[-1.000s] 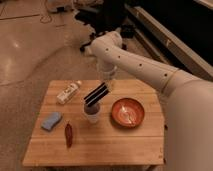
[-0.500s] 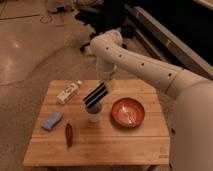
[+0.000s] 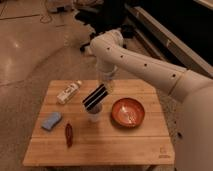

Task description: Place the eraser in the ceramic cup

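The eraser (image 3: 95, 97) is a long black block with a pale stripe. It hangs tilted, with its lower left end out past the cup and its upper right end at my gripper (image 3: 106, 87). The gripper is shut on that upper end, just above the middle of the wooden table (image 3: 125, 142). The ceramic cup (image 3: 95, 115), small and whitish-grey, stands directly under the eraser, which covers most of its mouth. I cannot tell whether the eraser touches the rim.
A red-orange shallow bowl (image 3: 128, 112) sits right of the cup. A white bottle (image 3: 68, 92) lies at the back left. A blue sponge (image 3: 51, 120) and a small dark red object (image 3: 68, 134) lie at the front left.
The arm has shifted slightly above the table. The eraser has stayed over the cup at almost the same tilt.
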You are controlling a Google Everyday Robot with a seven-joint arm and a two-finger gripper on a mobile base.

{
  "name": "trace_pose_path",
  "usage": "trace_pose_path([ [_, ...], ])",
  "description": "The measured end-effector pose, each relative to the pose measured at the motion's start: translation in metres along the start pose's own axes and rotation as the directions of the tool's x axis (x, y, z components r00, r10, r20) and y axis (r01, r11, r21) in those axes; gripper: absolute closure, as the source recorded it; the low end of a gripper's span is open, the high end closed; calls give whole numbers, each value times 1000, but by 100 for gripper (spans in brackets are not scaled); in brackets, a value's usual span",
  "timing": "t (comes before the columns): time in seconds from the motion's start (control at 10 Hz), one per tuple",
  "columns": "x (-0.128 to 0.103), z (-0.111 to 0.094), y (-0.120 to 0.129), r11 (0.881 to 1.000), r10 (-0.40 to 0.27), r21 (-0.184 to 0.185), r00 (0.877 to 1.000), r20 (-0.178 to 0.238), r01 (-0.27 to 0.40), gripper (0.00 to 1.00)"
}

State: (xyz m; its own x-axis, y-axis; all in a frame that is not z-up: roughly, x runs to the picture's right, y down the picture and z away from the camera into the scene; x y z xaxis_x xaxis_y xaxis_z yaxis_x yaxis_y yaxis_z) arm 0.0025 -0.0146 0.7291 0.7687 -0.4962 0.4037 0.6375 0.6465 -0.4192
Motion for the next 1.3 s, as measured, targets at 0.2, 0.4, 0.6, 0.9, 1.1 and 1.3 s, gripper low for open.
trace_pose_path([
  [0.2, 8, 2, 9, 1000, 8, -17, 1000, -7, -8, 90],
  [0.4, 11, 5, 13, 1000, 3, -29, 1000, -26, -4, 72],
  [0.6, 14, 8, 17, 999, 3, -44, 999, -34, -5, 49],
  [0.9, 10, 16, 21, 999, 2, -43, 1000, -5, -3, 22],
  [1.1, 7, 24, 18, 1000, 6, -26, 1000, 25, -5, 20],
  [1.3, 11, 27, 18, 1000, 8, -5, 999, 39, -8, 28],
])
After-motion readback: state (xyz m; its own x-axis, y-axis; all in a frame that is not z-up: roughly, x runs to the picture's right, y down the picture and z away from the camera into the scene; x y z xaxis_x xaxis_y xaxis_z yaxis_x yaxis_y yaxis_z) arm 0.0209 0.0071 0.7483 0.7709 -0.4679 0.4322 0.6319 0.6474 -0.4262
